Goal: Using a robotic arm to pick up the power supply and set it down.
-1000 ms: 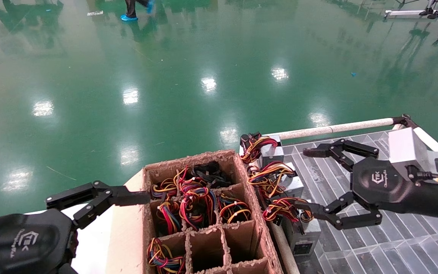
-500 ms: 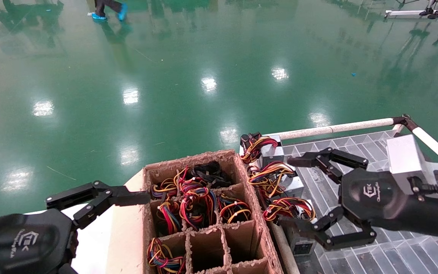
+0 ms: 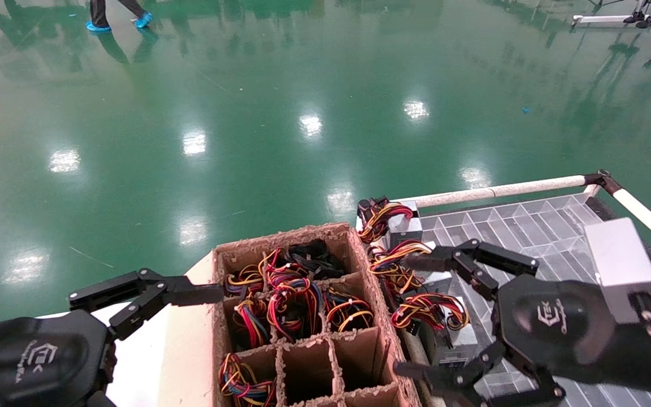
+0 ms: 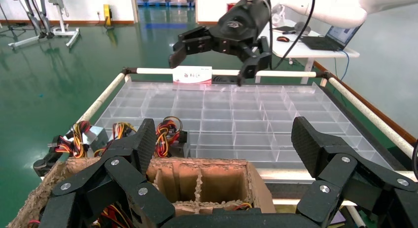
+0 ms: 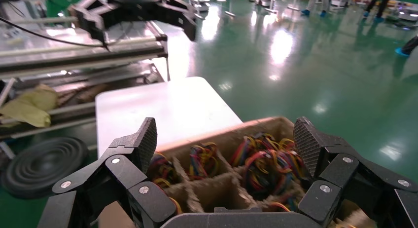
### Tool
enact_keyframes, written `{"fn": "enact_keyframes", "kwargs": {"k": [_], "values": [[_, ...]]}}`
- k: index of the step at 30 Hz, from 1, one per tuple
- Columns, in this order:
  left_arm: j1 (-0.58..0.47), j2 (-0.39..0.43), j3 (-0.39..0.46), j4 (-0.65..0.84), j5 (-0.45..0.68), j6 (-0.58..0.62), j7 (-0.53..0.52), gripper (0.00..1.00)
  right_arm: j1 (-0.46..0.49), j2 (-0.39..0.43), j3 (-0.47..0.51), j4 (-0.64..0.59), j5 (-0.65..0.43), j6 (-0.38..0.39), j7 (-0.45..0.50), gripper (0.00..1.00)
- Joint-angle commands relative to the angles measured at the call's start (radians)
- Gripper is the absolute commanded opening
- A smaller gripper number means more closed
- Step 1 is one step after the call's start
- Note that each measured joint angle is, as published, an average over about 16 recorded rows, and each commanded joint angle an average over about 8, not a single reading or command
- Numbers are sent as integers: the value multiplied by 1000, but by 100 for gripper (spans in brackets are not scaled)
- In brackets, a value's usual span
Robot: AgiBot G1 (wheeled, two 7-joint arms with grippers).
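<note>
Three silver power supplies with red, yellow and orange wire loops lie along the clear tray's (image 3: pixel 529 226) edge: far (image 3: pixel 404 227), middle (image 3: pixel 437 274) and nearest (image 3: pixel 454 342). More wire bundles (image 3: pixel 294 299) fill the brown cardboard divided box (image 3: pixel 280 233). My right gripper (image 3: pixel 406 315) is open and holds nothing; its fingers show either side of the nearest supply's wires, height unclear. In its wrist view the right gripper (image 5: pixel 226 144) frames the box's wire bundles (image 5: pixel 261 159). My left gripper (image 3: pixel 150 299) hangs open beside the box; in its wrist view the left gripper (image 4: pixel 226 144) holds nothing.
A white padded rail (image 3: pixel 500 189) borders the tray's far side, with another rail (image 3: pixel 639 217) on its right. The box stands on a white table (image 3: pixel 133 350). Green floor lies beyond. Some near compartments (image 3: pixel 303 367) of the box hold nothing.
My right gripper has moved nearer and leftward over the tray toward the cardboard box, staying open. The left gripper has not moved. A person far off walked left.
</note>
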Motion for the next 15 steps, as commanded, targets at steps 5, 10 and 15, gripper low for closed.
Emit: {"fn": "enact_keyframes", "kwargs": {"k": [5, 10, 15], "values": [[0, 0, 0, 0, 0, 0, 0, 100, -64, 8, 49, 89, 27, 11, 59, 100], [0, 0, 0, 0, 0, 0, 0, 100, -114, 14, 89, 159, 48, 19, 105, 100], [0, 0, 0, 0, 0, 0, 0, 100, -150, 18, 116, 210, 63, 25, 136, 100]]}}
